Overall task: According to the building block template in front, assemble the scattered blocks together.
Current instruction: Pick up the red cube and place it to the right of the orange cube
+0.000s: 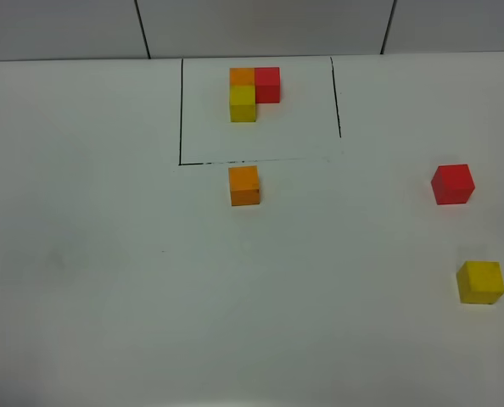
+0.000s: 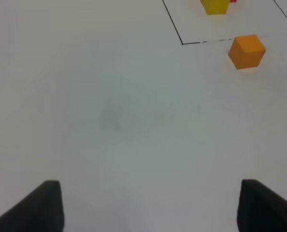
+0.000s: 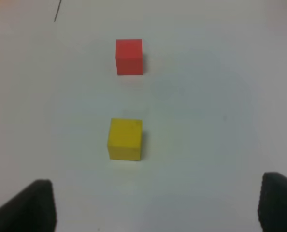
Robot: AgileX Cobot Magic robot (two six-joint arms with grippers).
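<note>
The template [image 1: 254,91] is an L of orange, red and yellow cubes inside a thin black rectangle at the back centre. A loose orange cube [image 1: 244,185] sits just in front of the frame; it also shows in the left wrist view [image 2: 247,50]. A loose red cube [image 1: 452,184] and a loose yellow cube [image 1: 479,281] lie at the right; both show in the right wrist view, red [image 3: 129,57] and yellow [image 3: 125,139]. Neither arm shows in the exterior view. My left gripper [image 2: 150,208] is open and empty. My right gripper [image 3: 158,203] is open and empty, short of the yellow cube.
The white table [image 1: 108,254] bears only the cubes and the drawn frame. A grey panelled wall [image 1: 65,25] runs along the back edge. The frame's corner [image 2: 182,43] and the template's yellow cube [image 2: 215,6] show in the left wrist view.
</note>
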